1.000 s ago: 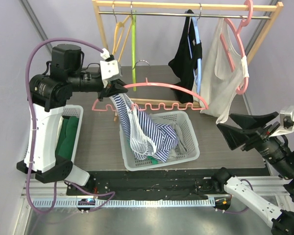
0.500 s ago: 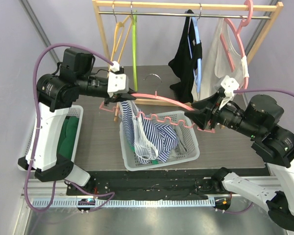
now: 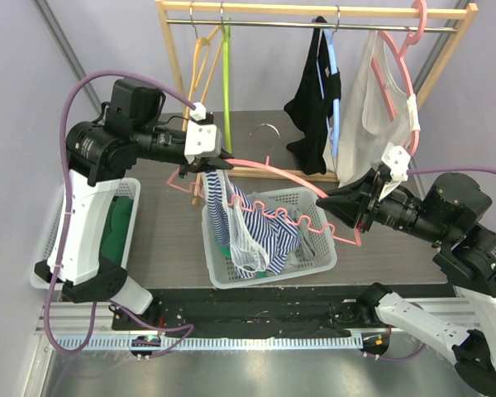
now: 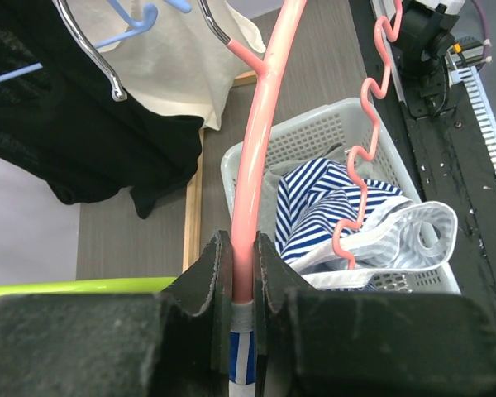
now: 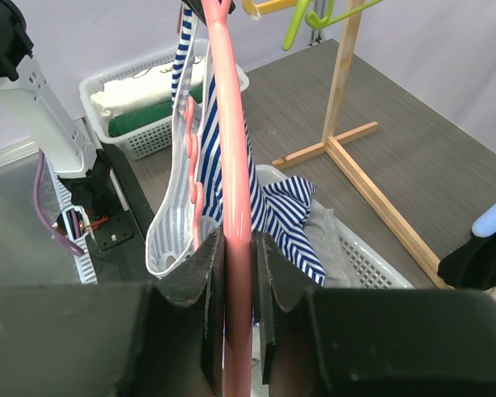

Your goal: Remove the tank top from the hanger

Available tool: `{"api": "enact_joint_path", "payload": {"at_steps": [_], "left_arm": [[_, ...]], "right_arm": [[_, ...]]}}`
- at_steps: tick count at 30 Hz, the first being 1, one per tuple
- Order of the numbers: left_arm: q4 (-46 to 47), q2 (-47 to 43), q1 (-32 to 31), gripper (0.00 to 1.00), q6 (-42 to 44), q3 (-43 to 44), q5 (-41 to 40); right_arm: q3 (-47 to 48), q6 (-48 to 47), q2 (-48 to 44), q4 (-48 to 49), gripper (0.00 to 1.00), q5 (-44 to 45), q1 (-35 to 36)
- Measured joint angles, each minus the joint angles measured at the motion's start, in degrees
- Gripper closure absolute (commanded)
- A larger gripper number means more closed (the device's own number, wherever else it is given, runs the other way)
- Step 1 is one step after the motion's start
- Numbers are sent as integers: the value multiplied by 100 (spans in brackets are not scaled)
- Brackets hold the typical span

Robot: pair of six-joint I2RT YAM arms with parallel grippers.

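The pink hanger hangs level above the white basket, gripped at both ends. My left gripper is shut on its left end, where a strap of the blue-and-white striped tank top still loops round the bar. The rest of the top droops into the basket. My right gripper is shut on the hanger's right end. In the left wrist view the jaws pinch the pink bar just above the striped cloth. In the right wrist view the jaws clamp the bar, with the tank top hanging beyond.
A wooden clothes rack stands at the back with a black garment, a white garment on a second pink hanger, and yellow and green hangers. A second basket with green and white clothes sits at the left.
My right arm swung in from the right and closed on the hanger's right end. The hanger swung towards the front over the basket, and the tank top sagged further into it.
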Motion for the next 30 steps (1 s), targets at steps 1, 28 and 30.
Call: {"api": "enact_joint_path", "payload": {"at_steps": [1,28,30], "left_arm": [[-17,22,-11,97,-55,31,7],[2186,-1460,0,20,-3314,-1399,-2310],[2205,-1746,-4,21,-3368,-1867,-2387]], "right_arm": [[-33,9,-26,9,99,-7,-2],[-24,44,-793,-264,99,492,-22],[0,-31,-804,-256,99,588,-22]]}}
